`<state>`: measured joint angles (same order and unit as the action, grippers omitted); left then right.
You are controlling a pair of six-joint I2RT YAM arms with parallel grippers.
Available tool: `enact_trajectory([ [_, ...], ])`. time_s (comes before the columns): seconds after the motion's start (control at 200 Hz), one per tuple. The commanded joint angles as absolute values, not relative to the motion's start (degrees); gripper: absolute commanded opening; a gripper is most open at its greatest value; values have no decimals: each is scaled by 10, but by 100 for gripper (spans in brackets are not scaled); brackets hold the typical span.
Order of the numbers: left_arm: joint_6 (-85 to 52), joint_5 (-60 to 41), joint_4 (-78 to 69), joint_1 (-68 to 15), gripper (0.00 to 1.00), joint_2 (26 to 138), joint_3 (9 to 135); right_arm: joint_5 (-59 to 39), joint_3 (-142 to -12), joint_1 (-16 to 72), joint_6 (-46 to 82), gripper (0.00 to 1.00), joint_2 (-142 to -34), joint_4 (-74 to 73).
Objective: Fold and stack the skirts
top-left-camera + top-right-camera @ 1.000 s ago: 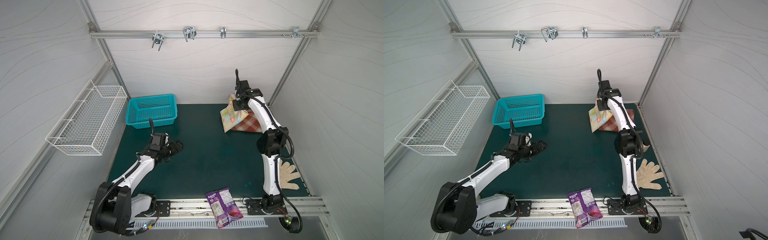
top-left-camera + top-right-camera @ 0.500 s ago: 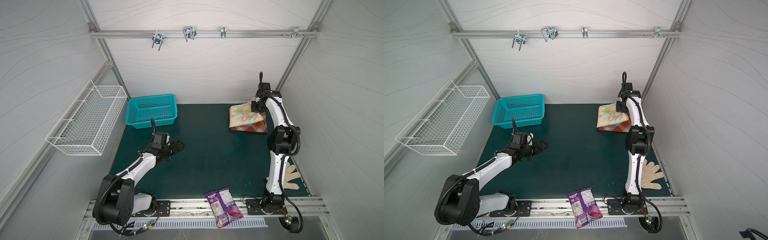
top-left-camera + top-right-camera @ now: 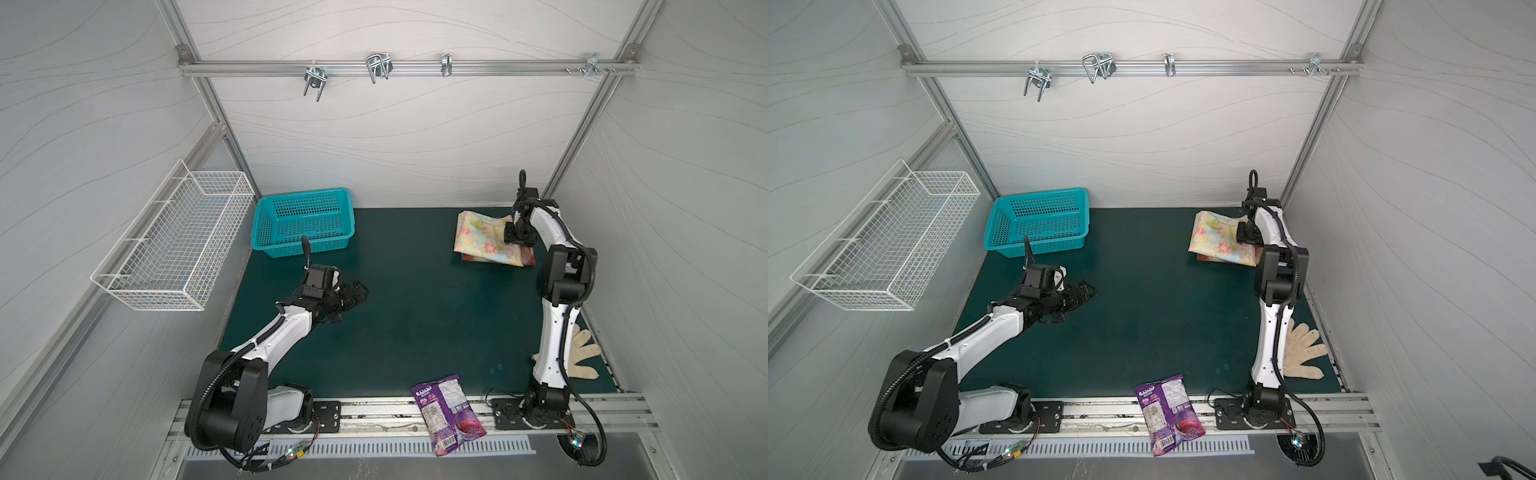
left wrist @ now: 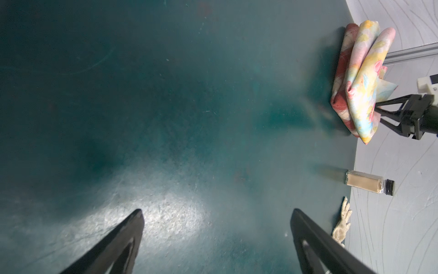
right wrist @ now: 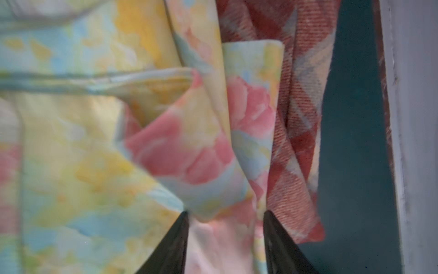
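Observation:
The pastel floral skirt (image 3: pixel 484 239) (image 3: pixel 1219 241) lies folded on top of the rust-red plaid skirt (image 3: pixel 528 259) (image 3: pixel 1204 258) at the back right of the green mat. Only edges of the plaid one show beneath it. My right gripper (image 3: pixel 520 246) (image 5: pixel 226 213) sits at the floral skirt's right edge. Its jaws stand parted, with a loose fold of the floral cloth (image 5: pixel 94 142) between the fingertips and the plaid cloth (image 5: pixel 298 118) beside them. My left gripper (image 3: pixel 360 293) (image 4: pixel 216 211) hovers open and empty over bare mat at mid left, far from the stack (image 4: pixel 362 78).
A teal basket (image 3: pixel 305 226) stands at the back left, and a white wire basket (image 3: pixel 174 249) hangs on the left wall. A purple snack bag (image 3: pixel 446 409) lies at the front edge. A cream glove (image 3: pixel 582 357) lies front right. A small jar (image 4: pixel 369 182) lies by the right wall.
The right arm swung the floral skirt rightward and laid it flat over the plaid one. Its jaws, shut on the cloth before, have parted. The left arm has barely moved.

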<state>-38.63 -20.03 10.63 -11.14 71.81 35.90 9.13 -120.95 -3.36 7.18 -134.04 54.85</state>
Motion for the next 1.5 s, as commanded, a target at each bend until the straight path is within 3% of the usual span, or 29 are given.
enact_trajectory([
  [0.0,-388,-190,119,-109,97,700,386,75,-1195,-40,81,62,-1291,525],
  [0.22,-406,-182,151,-109,99,661,408,13,-1188,-37,107,78,-1193,521],
  [0.24,-409,-183,153,-109,99,655,411,7,-1183,-37,109,95,-1183,520],
  [0.26,-412,-182,155,-109,99,649,414,-1,-1178,-36,110,99,-1171,517],
  [0.495,-413,-138,208,-109,99,595,467,-78,-1068,-28,163,99,-1019,467],
  [0.655,-399,-90,222,-108,99,574,493,-69,-925,24,177,99,-901,379],
  [1.001,-277,135,268,-106,99,597,504,-19,-674,115,186,99,-770,246],
  [1.201,-184,317,100,-91,99,593,391,2,-532,124,123,99,-741,114],
  [1.346,-86,346,-132,-80,99,605,275,34,-441,124,66,99,-731,11],
  [1.496,-78,287,-217,-36,99,691,252,84,-332,124,16,99,-715,-139],
])
